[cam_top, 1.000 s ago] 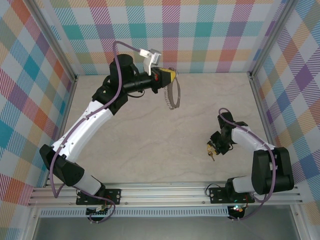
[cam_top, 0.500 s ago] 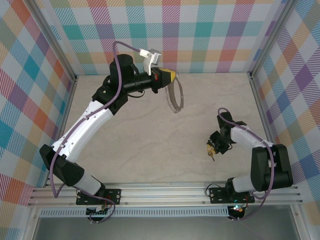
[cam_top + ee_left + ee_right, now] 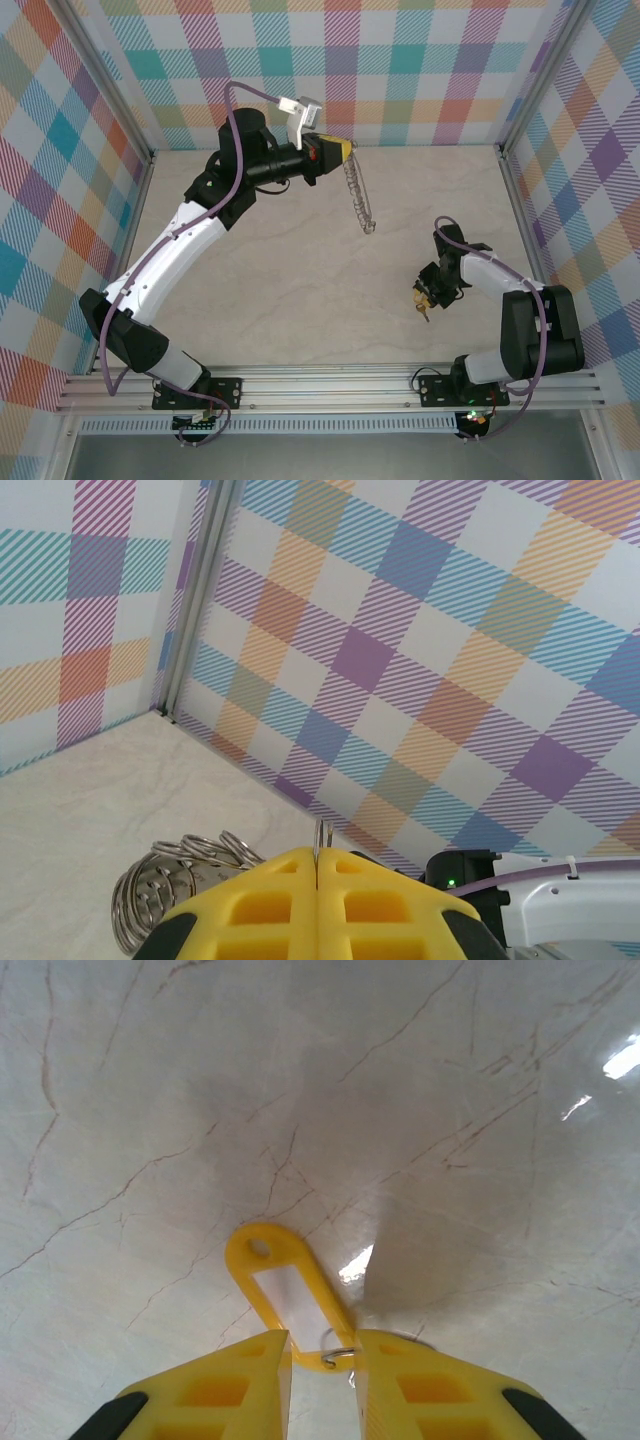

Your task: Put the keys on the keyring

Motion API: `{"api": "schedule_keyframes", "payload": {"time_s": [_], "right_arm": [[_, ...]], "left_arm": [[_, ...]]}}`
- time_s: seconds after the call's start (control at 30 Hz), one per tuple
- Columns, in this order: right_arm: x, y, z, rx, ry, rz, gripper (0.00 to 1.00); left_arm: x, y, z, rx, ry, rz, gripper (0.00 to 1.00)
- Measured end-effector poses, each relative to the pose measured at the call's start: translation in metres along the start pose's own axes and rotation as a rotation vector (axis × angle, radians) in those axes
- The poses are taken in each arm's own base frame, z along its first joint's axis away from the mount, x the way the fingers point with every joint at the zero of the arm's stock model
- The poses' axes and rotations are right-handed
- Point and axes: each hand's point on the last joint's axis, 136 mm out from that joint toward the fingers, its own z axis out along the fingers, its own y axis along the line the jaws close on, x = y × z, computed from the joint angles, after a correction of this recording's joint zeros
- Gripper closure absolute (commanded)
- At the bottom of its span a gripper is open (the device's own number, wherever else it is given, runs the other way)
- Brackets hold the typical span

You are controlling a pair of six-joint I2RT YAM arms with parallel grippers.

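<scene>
**Left arm.** The left gripper (image 3: 338,152) is at about 12 o'clock over the table (image 3: 280,300), close to the checked back wall (image 3: 400,70). In the wrist view its yellow fingers (image 3: 260,910) are pressed flat together, with a thin strand of wire pinched in the seam. That wire belongs to the keyring (image 3: 359,200).

**Keyring.** In the overhead view it hangs from the left gripper's tips. It appears edge-on as a narrow grey band trailing toward 5 o'clock. In the left wrist view its bunched loops (image 3: 172,878) sit at 9 o'clock of the fingers. Whether its low end touches the table cannot be told.

**Right arm.** The right gripper (image 3: 424,296) is low over the table at about 4 o'clock, tips pointing toward 7 o'clock. Its fingers (image 3: 225,1380) stand a narrow gap apart.

**Key.** The key (image 3: 424,311) lies on the table just off the right gripper's tips, well apart from the keyring. The right wrist view shows a yellow tab (image 3: 288,1295) with a white window and a hole at its far end, lying flat. A small wire loop (image 3: 340,1355) at its near end sits in the gap between the fingers, against the 3 o'clock finger. Bare table shows on the loop's 9 o'clock side, so no pinch is seen.
</scene>
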Motion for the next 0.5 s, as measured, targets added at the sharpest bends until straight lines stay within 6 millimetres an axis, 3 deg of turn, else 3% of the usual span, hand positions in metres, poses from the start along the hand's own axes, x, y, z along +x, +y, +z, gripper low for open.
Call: {"api": "schedule_keyframes", "payload": {"time_s": [0.27,0.5], "right_arm": [[0.002,0.001,-0.003,-0.009,0.003,0.000,0.73],[0.005,0.005,-0.025,-0.078,-0.040,-0.005,0.69]], "left_arm": [[0.000,0.000,0.000,0.000,0.000,-0.003,1.00],[0.001,0.001,0.001,0.002,-0.007,-0.002,1.00]]}}
